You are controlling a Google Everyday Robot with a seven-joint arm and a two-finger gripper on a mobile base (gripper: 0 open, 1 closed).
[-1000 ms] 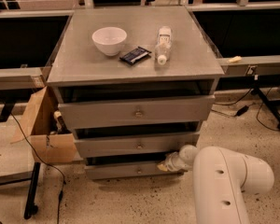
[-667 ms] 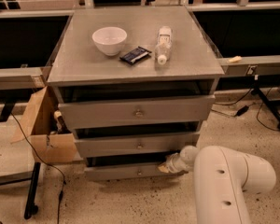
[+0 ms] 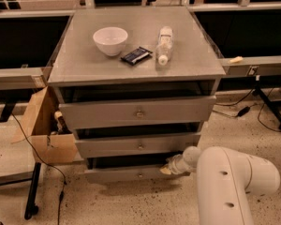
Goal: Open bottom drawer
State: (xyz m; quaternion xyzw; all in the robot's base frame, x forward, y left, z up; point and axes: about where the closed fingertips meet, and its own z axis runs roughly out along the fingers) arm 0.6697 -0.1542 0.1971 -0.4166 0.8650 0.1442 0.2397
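Speckled floor (image 3: 145, 205) carries a grey cabinet (image 3: 192, 60) with three drawers. The bottom drawer (image 3: 117, 174) is the cabinet's lowest and narrowest front, with a small round knob (image 3: 140, 175) at its centre and a dark gap showing above it. The gripper (image 3: 170, 168) sits at the right end of this front, against its upper edge. I cannot tell whether it is spread or pressed together. Its white arm (image 3: 234, 182) fills the floor to the cabinet's lower right.

Above lie the middle drawer (image 3: 107, 147) and the top drawer (image 3: 98, 113), each with a centre knob. On the cabinet's top stand a white bowl (image 3: 110, 40), a dark packet (image 3: 136, 55) just right of it, and a clear bottle (image 3: 164, 45) lying on its side. Any print on the packet or bottle is too small to read. A cardboard box (image 3: 40, 125) stands against the cabinet's left side.
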